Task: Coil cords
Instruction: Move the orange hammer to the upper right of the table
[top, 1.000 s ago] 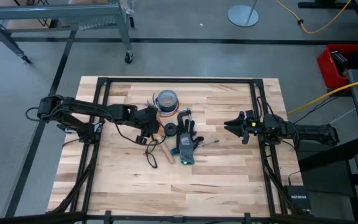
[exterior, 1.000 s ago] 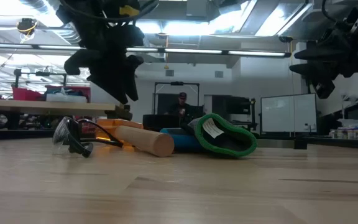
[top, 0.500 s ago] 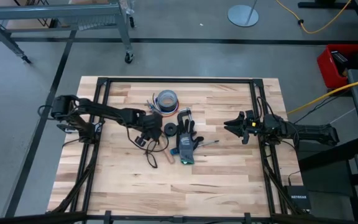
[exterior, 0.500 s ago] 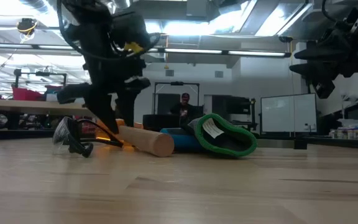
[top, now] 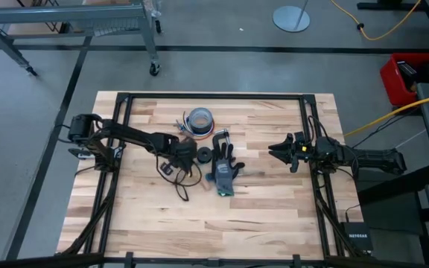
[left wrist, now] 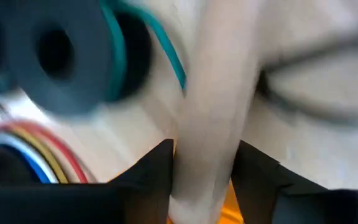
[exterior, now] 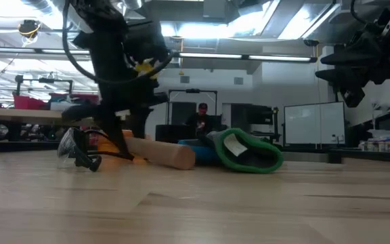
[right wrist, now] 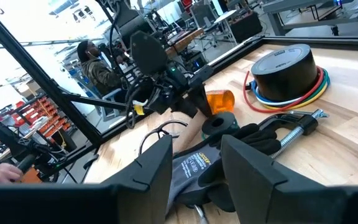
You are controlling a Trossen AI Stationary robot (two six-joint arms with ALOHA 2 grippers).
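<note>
A loose loop of thin dark cord (top: 177,183) lies on the table's middle left and also shows in the low view (exterior: 80,153). A small black-teal disc (top: 203,155) lies beside it and fills the left wrist view's corner (left wrist: 61,56). My left gripper (top: 185,152) is low over the table, its fingers around a pale wooden tool handle (exterior: 161,153) with an orange part. My right gripper (top: 278,152) hangs open and empty above the table's right side. My left gripper holds the wooden handle (left wrist: 207,137) between its two fingers, one finger (left wrist: 157,171) on each long side. The fingers come from above, pointing down, and lie across the handle. The handle lies on the table.
A blue-grey tape roll (top: 199,119) with coloured wires stands behind the disc. A metal clamp (top: 220,138) and a black-and-blue work glove (top: 226,173) with a green cuff (exterior: 249,150) lie just right of the handle. A person (exterior: 200,115) sits beyond the table.
My left gripper has gone down and a little toward the table's right and near edges, coming down around the wooden handle. The handle's near end has slid slightly along the table, and the glove's green cuff has shifted with it.
</note>
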